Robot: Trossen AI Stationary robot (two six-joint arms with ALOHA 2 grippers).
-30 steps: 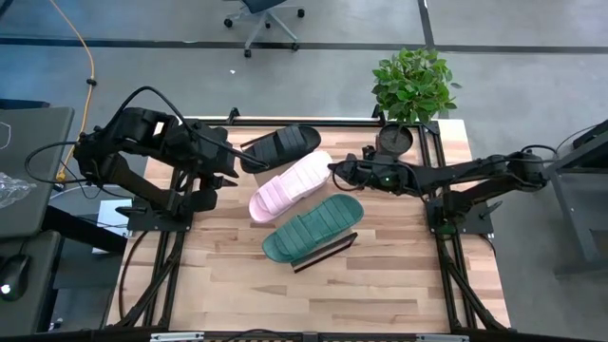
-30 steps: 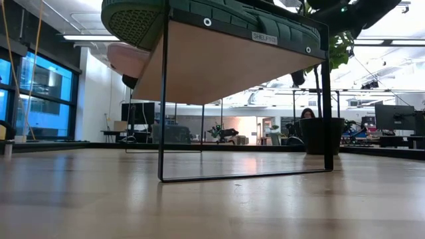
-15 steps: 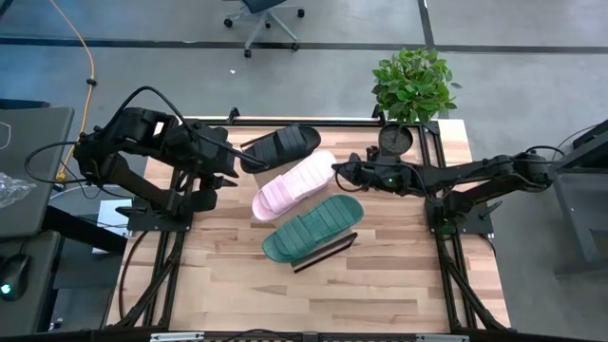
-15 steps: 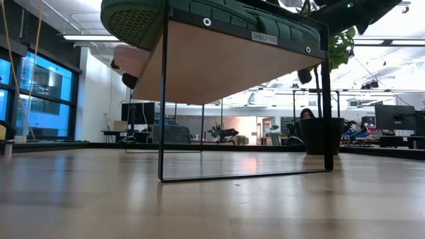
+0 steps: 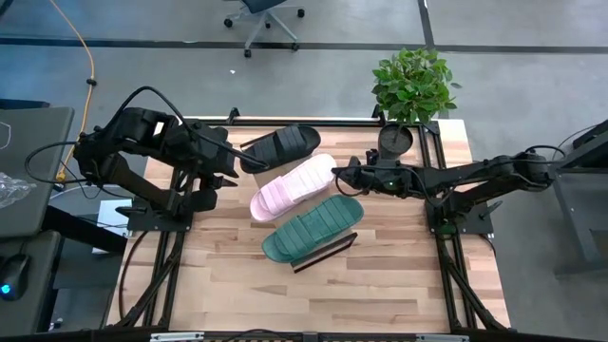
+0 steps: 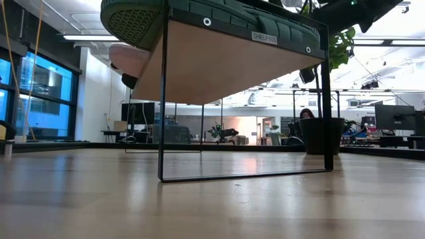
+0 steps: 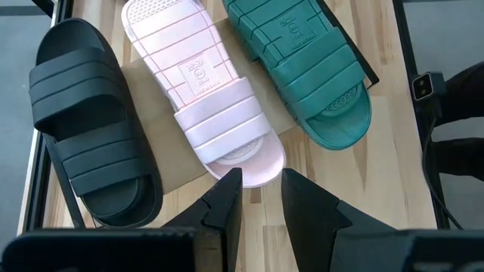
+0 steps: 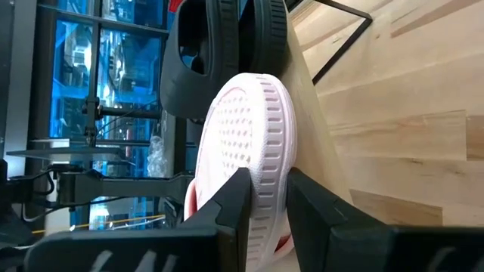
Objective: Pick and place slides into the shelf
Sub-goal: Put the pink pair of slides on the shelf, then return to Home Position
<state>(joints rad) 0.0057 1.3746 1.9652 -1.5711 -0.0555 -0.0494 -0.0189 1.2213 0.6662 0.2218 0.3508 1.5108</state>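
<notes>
Three slides lie side by side on the light-wood shelf [image 5: 334,245]: black [image 5: 281,144] farthest, pale pink [image 5: 292,185] in the middle, dark green [image 5: 313,228] nearest. My right gripper [image 5: 336,174] reaches in from the table's right and is shut on the pink slide's heel [image 8: 261,151]. My left gripper [image 7: 262,185] is open and empty, at the left just off the pink slide's toe [image 7: 246,162]. In the low view the shelf's board [image 6: 226,66] shows from below, with the green slide [image 6: 199,16] on top. My right gripper pinches the pink slide's heel end [image 8: 266,177] between its two fingers, one on the dotted footbed side, the other on the sole side. The fingers come level from the table's right, along the slide. The slide's footbed faces up, and its toe part lies on the shelf.
A potted plant [image 5: 410,90] stands at the table's far right corner. Bare tabletop [image 5: 313,294] lies between the shelf and the near edge. A person sits far back in the room [image 6: 307,114].
The pink slide's toe end has shifted a little on the shelf, back and forth, with my right gripper holding its heel. The black and green slides have stayed put.
</notes>
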